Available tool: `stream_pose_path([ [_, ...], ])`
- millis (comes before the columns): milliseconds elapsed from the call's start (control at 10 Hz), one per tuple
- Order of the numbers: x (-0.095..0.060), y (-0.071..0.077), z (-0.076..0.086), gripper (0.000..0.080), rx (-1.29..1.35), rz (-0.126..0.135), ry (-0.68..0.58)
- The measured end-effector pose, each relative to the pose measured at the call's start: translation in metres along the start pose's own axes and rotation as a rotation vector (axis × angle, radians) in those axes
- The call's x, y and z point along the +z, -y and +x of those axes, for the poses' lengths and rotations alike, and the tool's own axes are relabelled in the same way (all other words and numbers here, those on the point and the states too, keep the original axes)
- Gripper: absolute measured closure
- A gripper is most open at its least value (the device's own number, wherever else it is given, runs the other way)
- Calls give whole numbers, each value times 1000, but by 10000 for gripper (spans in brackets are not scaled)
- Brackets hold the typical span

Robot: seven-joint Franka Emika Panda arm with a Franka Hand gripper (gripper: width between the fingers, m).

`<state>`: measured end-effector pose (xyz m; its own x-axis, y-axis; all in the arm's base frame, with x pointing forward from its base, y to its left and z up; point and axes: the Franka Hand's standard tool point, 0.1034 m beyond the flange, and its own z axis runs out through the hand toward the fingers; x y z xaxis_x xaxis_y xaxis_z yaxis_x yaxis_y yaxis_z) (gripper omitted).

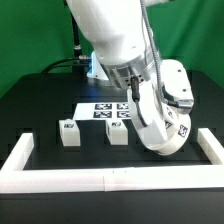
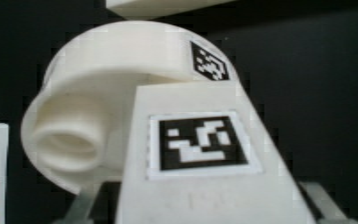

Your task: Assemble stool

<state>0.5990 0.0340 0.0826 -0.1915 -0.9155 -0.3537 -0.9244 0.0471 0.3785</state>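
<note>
Seat [image 1: 165, 120] tipped on edge at the exterior view's right, leg [image 2: 194, 150] against it. Claw [image 1: 146, 98] over it, grip can't tell. Two loose legs [image 1: 68, 134] [image 1: 118, 133] lie on desk [image 1: 40, 100] — marker board [image 1: 108, 110] behind, wall [image 1: 110, 179] in front.

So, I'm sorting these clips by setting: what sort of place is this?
Probably a robotics lab test bench: a black table edged by a white border wall, a marker board lying flat on it, and small white leg blocks carrying printed black-and-white tags.
</note>
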Motion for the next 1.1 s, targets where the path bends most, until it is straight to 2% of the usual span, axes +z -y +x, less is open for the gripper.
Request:
stream_pose_path([
  [100, 0, 0, -1, 389, -1, 0, -1],
  [200, 1, 0, -1, 216, -1, 0, -1],
  [300, 1, 0, -1, 216, -2, 0, -1],
  [400, 1, 0, -1, 161, -2, -1, -1],
  [900, 1, 0, -1, 150, -2, -1, -1],
  [1000, 1, -2, -1, 150, -2, -7, 1],
  [1100, -1, -7, -2, 150, 3, -28, 7],
])
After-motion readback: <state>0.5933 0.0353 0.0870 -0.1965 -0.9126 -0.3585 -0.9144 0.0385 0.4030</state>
